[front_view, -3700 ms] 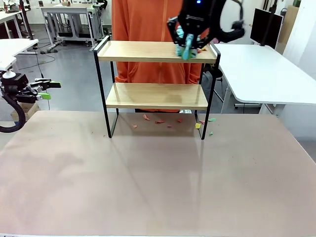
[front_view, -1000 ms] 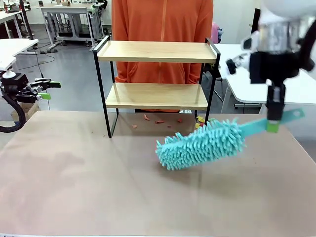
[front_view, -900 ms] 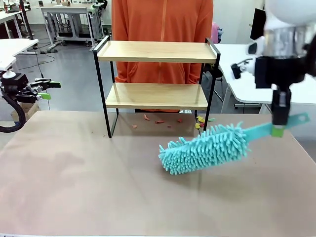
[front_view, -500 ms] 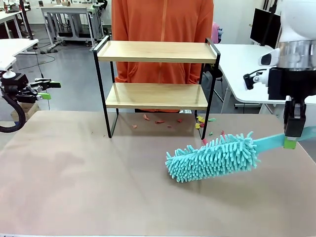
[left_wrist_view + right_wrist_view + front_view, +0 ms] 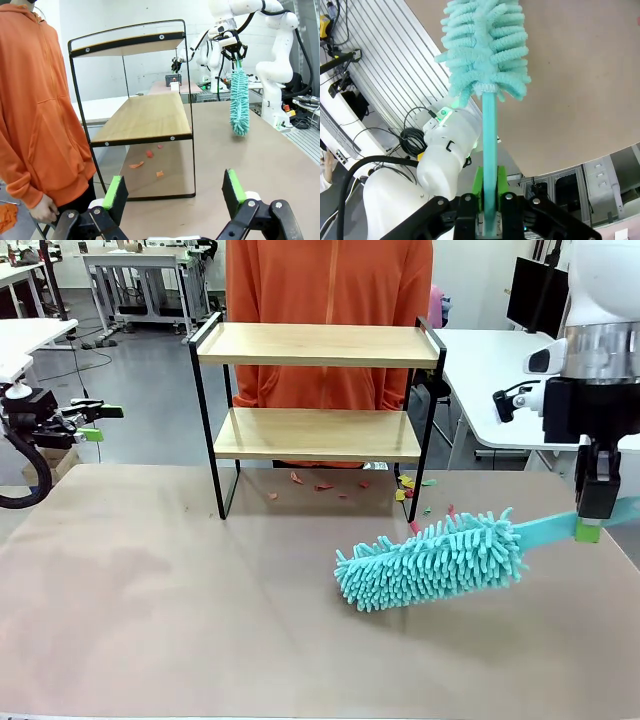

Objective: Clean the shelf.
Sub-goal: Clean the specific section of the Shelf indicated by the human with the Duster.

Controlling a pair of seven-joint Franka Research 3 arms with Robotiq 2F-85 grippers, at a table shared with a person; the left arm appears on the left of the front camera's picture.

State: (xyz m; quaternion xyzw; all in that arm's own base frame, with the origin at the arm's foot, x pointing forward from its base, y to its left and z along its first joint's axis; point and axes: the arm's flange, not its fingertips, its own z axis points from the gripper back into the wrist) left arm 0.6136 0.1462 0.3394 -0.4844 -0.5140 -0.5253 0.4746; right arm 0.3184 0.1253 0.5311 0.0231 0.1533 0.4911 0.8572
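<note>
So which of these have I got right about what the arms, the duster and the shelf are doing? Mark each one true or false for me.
1. The right claw is shut on the duster handle. True.
2. The duster lies on the shelf. False: it is out over the table, on the robot's side of the shelf and towards its right end.
3. The left claw grips a cloth. False: it is open and holds nothing.
4. Small coloured scraps lie on the table under the shelf. True.
</note>
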